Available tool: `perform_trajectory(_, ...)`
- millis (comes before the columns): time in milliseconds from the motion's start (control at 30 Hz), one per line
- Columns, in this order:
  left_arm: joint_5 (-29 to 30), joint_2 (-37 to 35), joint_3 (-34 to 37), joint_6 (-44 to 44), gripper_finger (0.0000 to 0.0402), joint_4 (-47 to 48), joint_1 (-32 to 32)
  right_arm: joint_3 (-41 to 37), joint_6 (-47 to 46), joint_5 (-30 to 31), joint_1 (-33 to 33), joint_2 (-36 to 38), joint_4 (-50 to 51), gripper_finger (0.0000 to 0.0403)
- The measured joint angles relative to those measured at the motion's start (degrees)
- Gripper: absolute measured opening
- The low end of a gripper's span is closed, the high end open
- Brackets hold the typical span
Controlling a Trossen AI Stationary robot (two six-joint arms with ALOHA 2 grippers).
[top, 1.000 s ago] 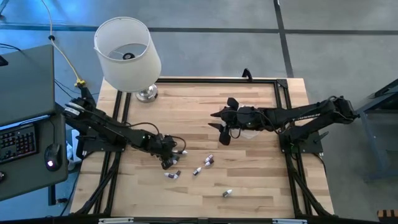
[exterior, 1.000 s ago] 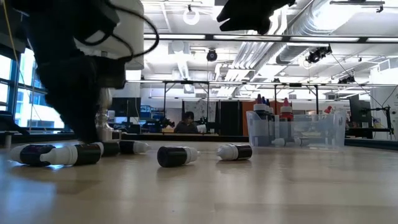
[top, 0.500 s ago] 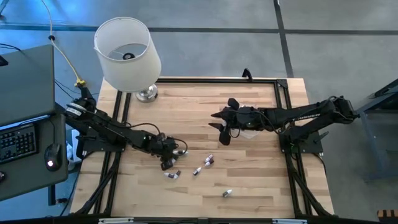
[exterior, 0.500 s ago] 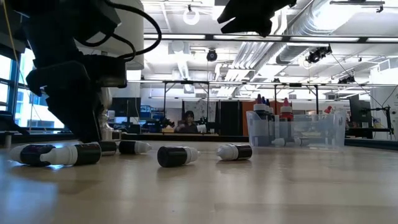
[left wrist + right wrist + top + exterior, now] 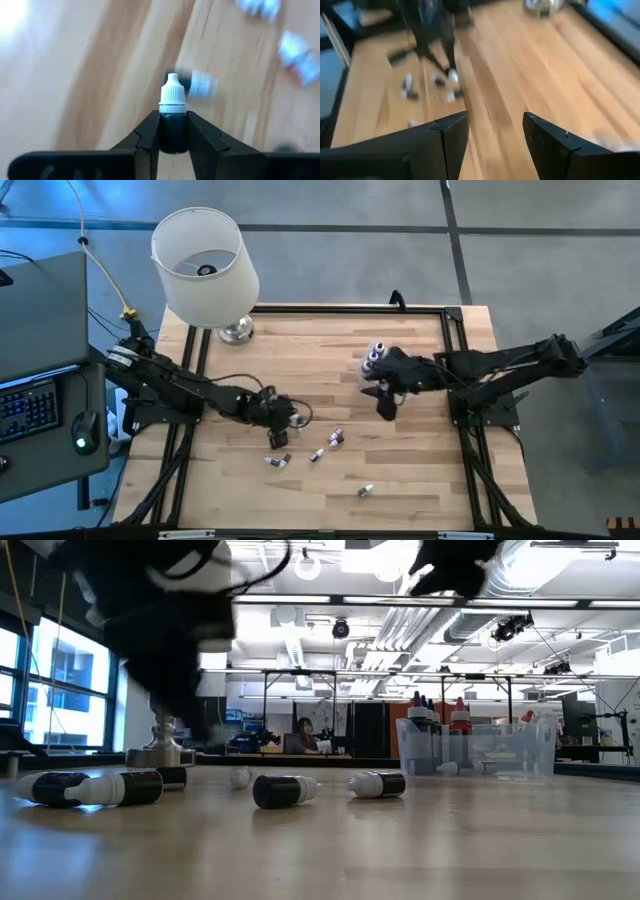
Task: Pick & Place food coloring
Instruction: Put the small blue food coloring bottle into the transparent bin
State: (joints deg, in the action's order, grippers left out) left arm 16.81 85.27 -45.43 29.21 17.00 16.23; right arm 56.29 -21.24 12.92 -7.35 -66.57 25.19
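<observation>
My left gripper is at the table's middle left, shut on one food coloring bottle with a dark body and a white pointed cap. Several more food coloring bottles lie on their sides on the wood just near of it; the low view shows them too. My right gripper hangs open above the table's middle right, beside the clear tub, with nothing between its fingers. My left gripper pinches the bottle's dark body between its two fingers, just below the white cap. The bottle lies along the fingers, its cap sticking out past the fingertips. The fingers slant down from the table's left side. The bottle is clear of the wood.
A lamp with a white shade stands at the far left corner. The clear tub holds upright bottles with their caps showing. A black frame runs along the table's edges. Bare wood lies along the near edge.
My left gripper has shut on a bottle among the scattered ones and risen with it, rolling its wrist; the bottle is lifted off the wood. My right gripper has drawn back toward the table's right and near side, off the tub, staying open.
</observation>
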Motion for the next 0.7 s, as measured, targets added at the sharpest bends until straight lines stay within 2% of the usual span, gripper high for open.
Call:
perform_trajectory(67, 0.1, 0.0, -3.2, -3.0, 0.0074, -0.6, -2.0, 0.0, -3.1, 1.5, -1.8, 1.6, 5.7, 0.0181)
perform_trajectory(200, -2.0, 0.3, -9.6, -9.8, 0.0075, -1.4, -6.6, -0.6, -9.3, 8.7, -6.2, 2.9, 13.3, 0.0181)
perform_trajectory(400, -7.0, 7.1, -17.9, -22.0, 0.0076, -13.3, -12.1, -9.3, -17.8, 9.9, -12.7, 3.5, 13.1, 0.0181)
perform_trajectory(600, -9.2, 18.4, -28.9, -29.7, 0.0076, -19.4, -15.4, -12.3, -31.2, 2.3, -13.4, 6.2, 18.2, 0.0181)
perform_trajectory(700, -9.2, 24.5, -36.4, -30.5, 0.0076, -19.8, -17.0, -12.3, -32.5, 0.3, -13.8, 8.4, 18.7, 0.0181)
